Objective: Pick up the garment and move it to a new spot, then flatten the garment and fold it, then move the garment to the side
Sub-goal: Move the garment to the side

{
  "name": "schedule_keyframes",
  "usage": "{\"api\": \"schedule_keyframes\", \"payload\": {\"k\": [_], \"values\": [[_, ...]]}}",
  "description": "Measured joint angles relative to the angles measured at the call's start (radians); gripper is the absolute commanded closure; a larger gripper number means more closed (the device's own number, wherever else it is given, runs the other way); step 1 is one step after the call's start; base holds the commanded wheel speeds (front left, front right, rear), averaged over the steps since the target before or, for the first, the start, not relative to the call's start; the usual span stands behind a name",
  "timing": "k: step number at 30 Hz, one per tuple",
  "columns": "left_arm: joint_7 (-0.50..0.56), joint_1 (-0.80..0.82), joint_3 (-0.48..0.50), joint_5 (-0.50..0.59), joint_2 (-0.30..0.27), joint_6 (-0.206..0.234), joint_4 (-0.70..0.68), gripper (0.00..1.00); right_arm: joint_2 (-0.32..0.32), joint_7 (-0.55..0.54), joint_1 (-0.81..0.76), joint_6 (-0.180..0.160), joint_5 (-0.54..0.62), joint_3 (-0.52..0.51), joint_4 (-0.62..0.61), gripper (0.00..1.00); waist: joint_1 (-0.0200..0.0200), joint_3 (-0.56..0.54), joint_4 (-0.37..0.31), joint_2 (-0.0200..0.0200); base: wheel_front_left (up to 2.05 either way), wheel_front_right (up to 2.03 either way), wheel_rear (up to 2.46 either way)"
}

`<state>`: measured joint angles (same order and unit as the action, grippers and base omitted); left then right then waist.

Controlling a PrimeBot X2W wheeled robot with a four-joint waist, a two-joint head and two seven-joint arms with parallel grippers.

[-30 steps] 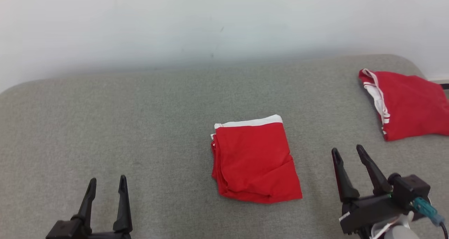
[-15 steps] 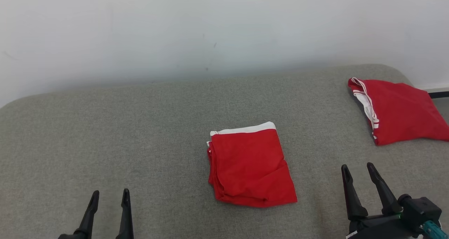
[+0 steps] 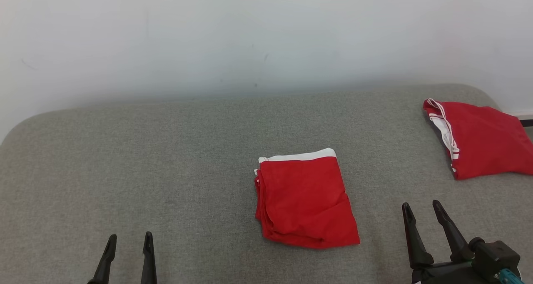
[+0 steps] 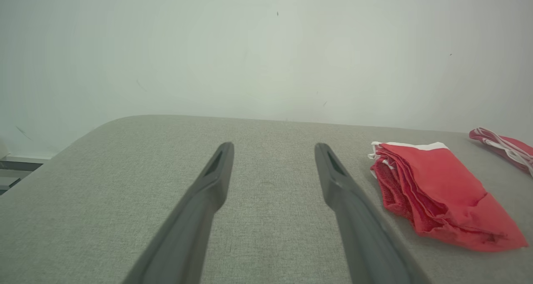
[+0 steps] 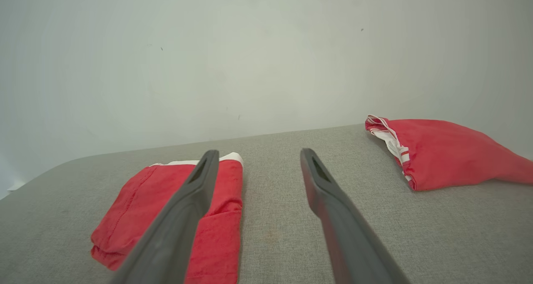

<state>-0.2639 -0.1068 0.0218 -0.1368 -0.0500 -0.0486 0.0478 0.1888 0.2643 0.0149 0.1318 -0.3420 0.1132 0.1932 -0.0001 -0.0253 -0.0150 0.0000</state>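
The right gripper (image 3: 420, 204) and left gripper (image 3: 130, 235) both stand spread and empty. The folded red garment (image 3: 306, 200) lies mid-cushion (image 3: 166, 150), left of the nearer right gripper, its long axis running toward the wall. The left wrist view reveals stacked layers along its left edge, faint from the head.

A plain pale wall (image 3: 266, 34), flecked with a few small dark marks, rises behind a grey fabric-covered counter (image 3: 125, 171) with rounded corners, under soft, even light.
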Motion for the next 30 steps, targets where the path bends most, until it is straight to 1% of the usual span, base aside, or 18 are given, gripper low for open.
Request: {"api": "schedule_keyframes", "payload": {"k": [14,20,24,30], "values": [[0.000,-0.002,-0.002,0.000,0.000,0.004,-0.005,0.00,-0.001,0.000,-0.002,0.000,0.001,0.007,0.012,0.00,0.0000,0.001,0.000,0.0000,0.00,0.00,0.00],[0.000,-0.002,-0.006,0.000,0.000,0.006,-0.004,0.00,0.006,0.000,0.008,0.000,0.012,0.030,0.015,0.00,0.0000,0.006,0.000,0.0000,0.00,0.00,0.00],[0.000,0.002,-0.018,-0.002,0.000,0.008,-0.001,0.00,0.027,-0.001,0.055,0.000,0.027,0.058,0.046,0.00,0.0000,0.012,0.006,0.0000,0.00,0.00,0.00],[0.000,0.022,-0.040,-0.007,0.000,0.010,0.002,0.00,0.067,-0.047,0.178,0.000,0.036,0.133,0.137,0.00,0.0001,0.028,0.030,0.0000,0.00,0.00,0.00]]}}
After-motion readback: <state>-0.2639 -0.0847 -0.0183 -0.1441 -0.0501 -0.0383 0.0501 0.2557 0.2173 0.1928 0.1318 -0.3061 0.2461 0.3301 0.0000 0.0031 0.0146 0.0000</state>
